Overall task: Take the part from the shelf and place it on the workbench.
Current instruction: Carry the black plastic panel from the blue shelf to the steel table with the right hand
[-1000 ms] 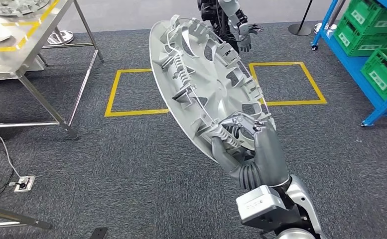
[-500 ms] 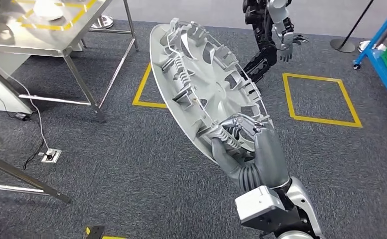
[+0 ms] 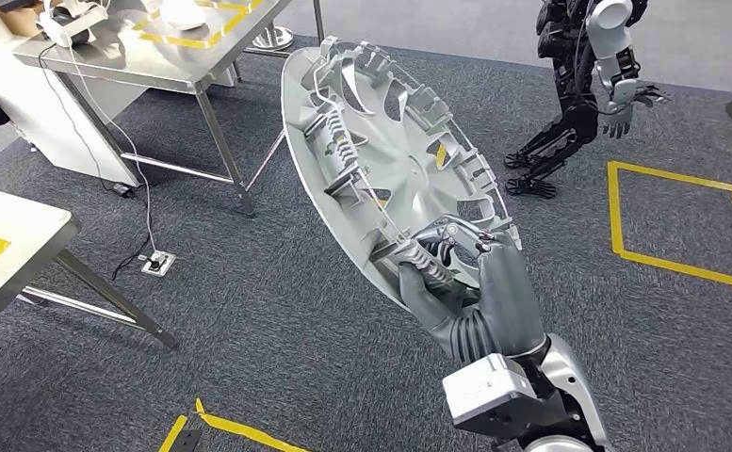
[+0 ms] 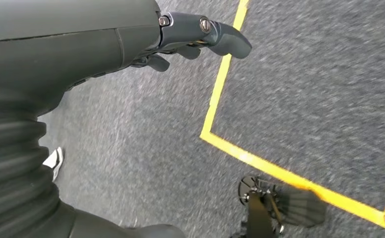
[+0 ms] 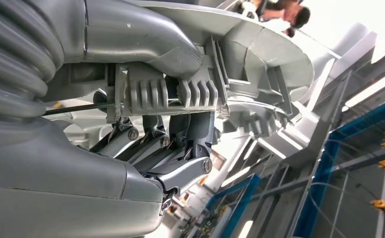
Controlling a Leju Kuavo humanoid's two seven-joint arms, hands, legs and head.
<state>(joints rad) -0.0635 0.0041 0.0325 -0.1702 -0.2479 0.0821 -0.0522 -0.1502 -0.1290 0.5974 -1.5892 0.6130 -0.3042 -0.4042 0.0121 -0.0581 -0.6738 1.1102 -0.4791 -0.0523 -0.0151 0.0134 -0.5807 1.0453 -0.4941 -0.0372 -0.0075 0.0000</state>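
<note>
At the lower rim of the part (image 3: 381, 160), your right hand (image 3: 470, 282) grips it, holding it tilted above the carpet: carrying step. Next, reach the steel workbench (image 3: 154, 58) ahead-left. Your left hand (image 4: 180, 39), seen from its wrist camera, hangs empty, fingers loosely curled.
</note>
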